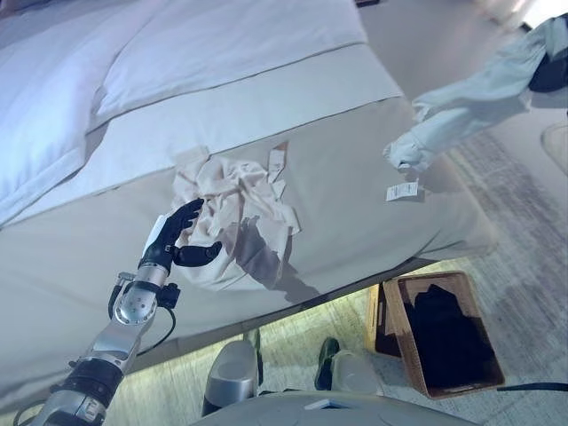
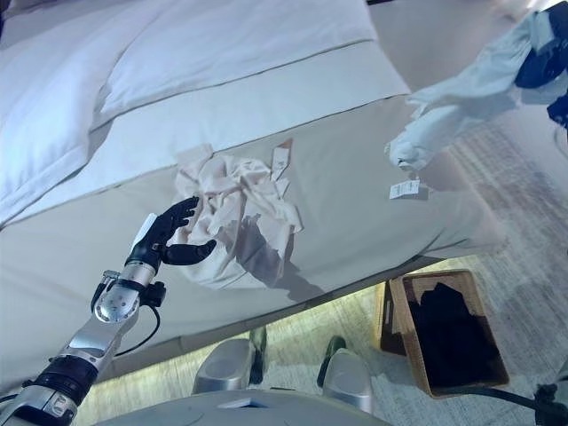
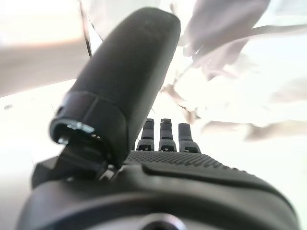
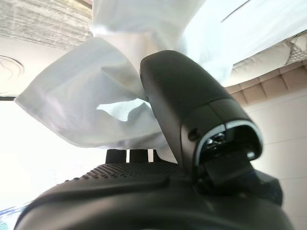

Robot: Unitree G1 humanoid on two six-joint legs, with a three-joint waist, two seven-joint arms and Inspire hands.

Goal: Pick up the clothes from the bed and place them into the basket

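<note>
A crumpled cream garment [image 1: 240, 213] with tags lies on the beige bed [image 1: 355, 169] near its front edge. My left hand [image 1: 175, 232] is open, its straight fingers hovering above the garment's left side; it also shows in the left wrist view [image 3: 182, 177]. My right hand [image 1: 550, 71] is raised at the upper right, shut on a pale blue garment [image 1: 470, 102] that hangs in the air beyond the bed's corner, a white tag [image 1: 401, 191] dangling below it. The right wrist view shows the thumb [image 4: 192, 110] pressed into this cloth [image 4: 86, 105]. A wicker basket [image 1: 411, 346] stands on the floor with dark clothes [image 1: 448, 337] inside.
White duvet and pillows [image 1: 133, 62] cover the far half of the bed. The basket stands just off the bed's front edge, on grey carpet [image 1: 524, 231] that runs along the bed's right side.
</note>
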